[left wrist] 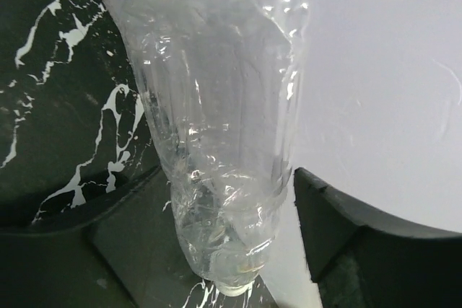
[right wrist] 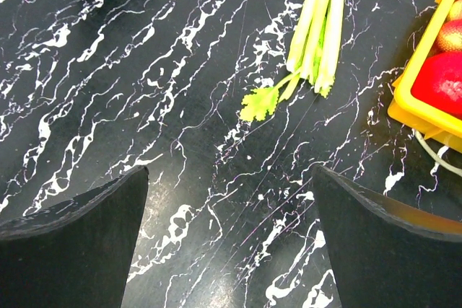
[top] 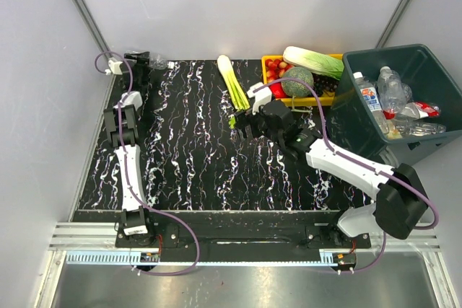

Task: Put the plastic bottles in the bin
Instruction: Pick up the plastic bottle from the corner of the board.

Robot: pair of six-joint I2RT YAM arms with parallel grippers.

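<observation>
A clear crumpled plastic bottle (left wrist: 216, 91) lies neck-first between my left gripper's fingers. The left gripper (left wrist: 232, 178) is at the table's far left corner (top: 144, 58) and is closing on the bottle's shoulder. The bottle's capped neck sticks out to its right (top: 160, 63). The right gripper (right wrist: 227, 171) is open and empty. It hovers over the marble table just below the celery tip (top: 242, 122). The dark teal bin (top: 354, 120) stands at the right and holds several bottles (top: 369, 95).
Celery stalks (top: 232, 84) lie at mid-table, and show in the right wrist view (right wrist: 317, 27). A yellow tray (top: 268, 59) holds a green melon (top: 297, 81), cabbage and red produce beside the bin. A white plug and purple cable (top: 115, 68) sit at the far left corner.
</observation>
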